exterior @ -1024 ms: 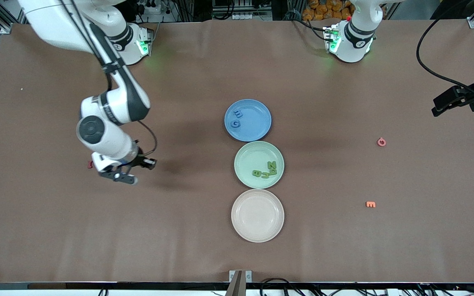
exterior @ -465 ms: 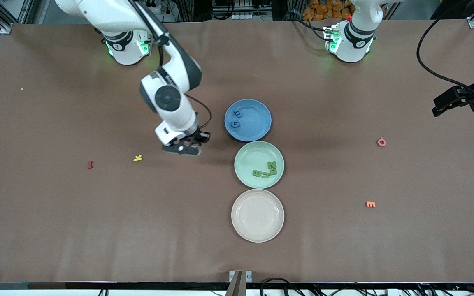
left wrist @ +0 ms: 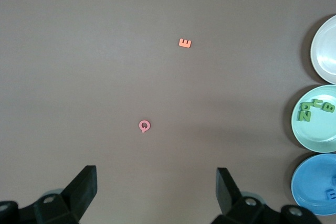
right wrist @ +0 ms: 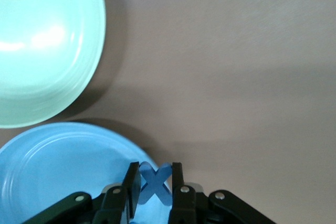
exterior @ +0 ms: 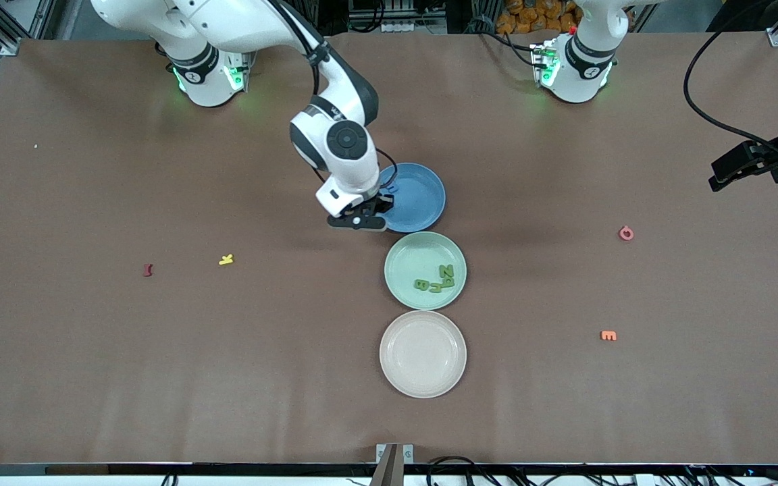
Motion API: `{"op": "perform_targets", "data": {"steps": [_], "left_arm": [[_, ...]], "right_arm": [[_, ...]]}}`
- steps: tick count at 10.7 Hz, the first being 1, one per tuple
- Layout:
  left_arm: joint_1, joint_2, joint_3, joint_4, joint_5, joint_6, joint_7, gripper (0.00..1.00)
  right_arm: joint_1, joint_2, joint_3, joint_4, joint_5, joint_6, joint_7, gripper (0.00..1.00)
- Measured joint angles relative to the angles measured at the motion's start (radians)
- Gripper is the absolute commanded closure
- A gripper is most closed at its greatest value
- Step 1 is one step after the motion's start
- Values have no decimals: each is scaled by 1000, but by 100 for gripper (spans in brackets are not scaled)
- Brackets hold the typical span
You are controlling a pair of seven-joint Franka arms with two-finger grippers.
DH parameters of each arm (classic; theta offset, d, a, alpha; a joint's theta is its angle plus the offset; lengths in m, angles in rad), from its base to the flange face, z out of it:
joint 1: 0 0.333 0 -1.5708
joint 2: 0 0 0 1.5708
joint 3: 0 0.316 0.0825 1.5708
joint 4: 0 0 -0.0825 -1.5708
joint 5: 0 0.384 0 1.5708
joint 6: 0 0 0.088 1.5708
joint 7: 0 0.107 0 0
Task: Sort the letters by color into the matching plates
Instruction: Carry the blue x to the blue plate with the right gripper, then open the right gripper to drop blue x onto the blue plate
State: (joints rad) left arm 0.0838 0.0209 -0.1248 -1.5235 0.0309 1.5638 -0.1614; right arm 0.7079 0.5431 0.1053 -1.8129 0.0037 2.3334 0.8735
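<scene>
While the left gripper [left wrist: 155,192] waits wide, the right gripper [right wrist: 155,182] pinches a blue X [right wrist: 156,182] over the blue plate [exterior: 423,196].

Readable letter pieces: orange E [left wrist: 185,43], pink Q [left wrist: 144,126], blue X [right wrist: 155,181].

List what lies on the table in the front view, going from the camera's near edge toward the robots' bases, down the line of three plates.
cream plate → green plate, with green letters in it → blue plate, with the right gripper, shut on a blue X letter, over its rim.
</scene>
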Motion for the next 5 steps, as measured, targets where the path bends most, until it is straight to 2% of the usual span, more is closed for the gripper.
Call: {"op": "perform_targets", "data": {"steps": [1,2,3,5], "left_arm": [[0,0,0,0,0,0,0,0],[0,0,0,0,0,0,0,0],[0,0,0,0,0,0,0,0],[0,0,0,0,0,0,0,0]], "right_arm": [[19,25,0,23,0,1,7,88],[34,44,0,45,0,1,10,73],[43,55,0,59,0,1,11,1],[47,61,-1,74,0,0,12,0]]}}
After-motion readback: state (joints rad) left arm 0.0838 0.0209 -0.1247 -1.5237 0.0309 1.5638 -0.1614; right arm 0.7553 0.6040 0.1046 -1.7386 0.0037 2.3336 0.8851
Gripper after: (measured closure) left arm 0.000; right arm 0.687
